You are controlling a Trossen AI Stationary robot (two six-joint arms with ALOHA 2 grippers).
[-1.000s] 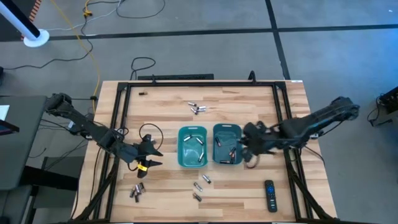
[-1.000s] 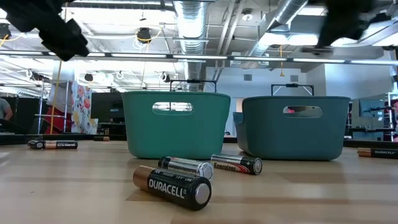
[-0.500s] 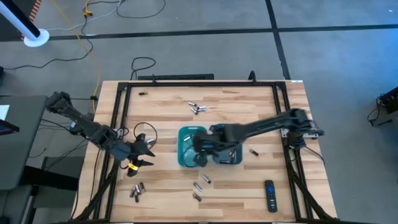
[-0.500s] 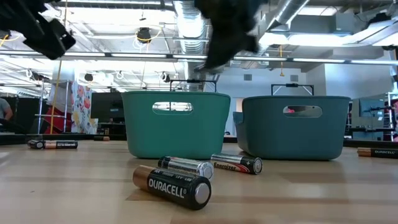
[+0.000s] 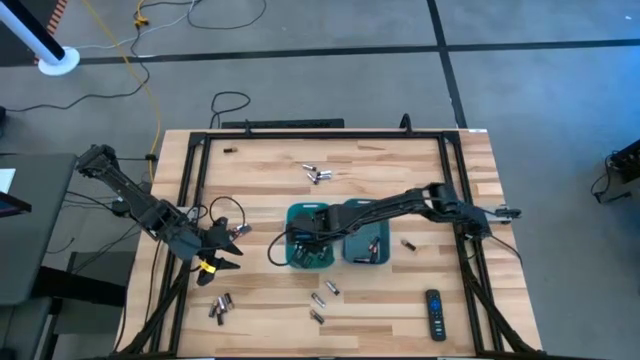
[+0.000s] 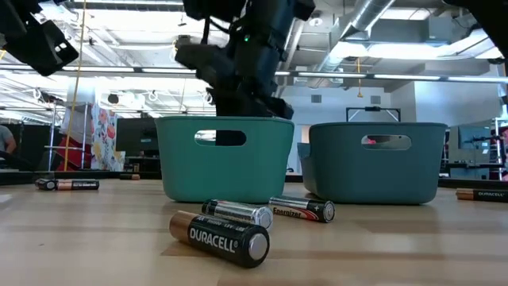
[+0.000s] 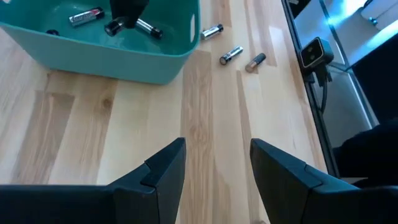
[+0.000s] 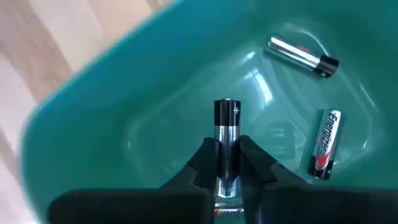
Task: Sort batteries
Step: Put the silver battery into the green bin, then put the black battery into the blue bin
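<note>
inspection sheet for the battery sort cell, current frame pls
Surface: wooden table, black frame around it.
Job's things: two teal bins mid-table; batteries loose at far edge, more at near edge, several in each bin.
Clutter: remote control, near right corner.
Grippers: right gripper inside left bin, battery between its fingers; left gripper open, beside that bin, empty.
Cables: yellow and black leads on floor.
Surroundings: grey floor, open room behind.
</note>
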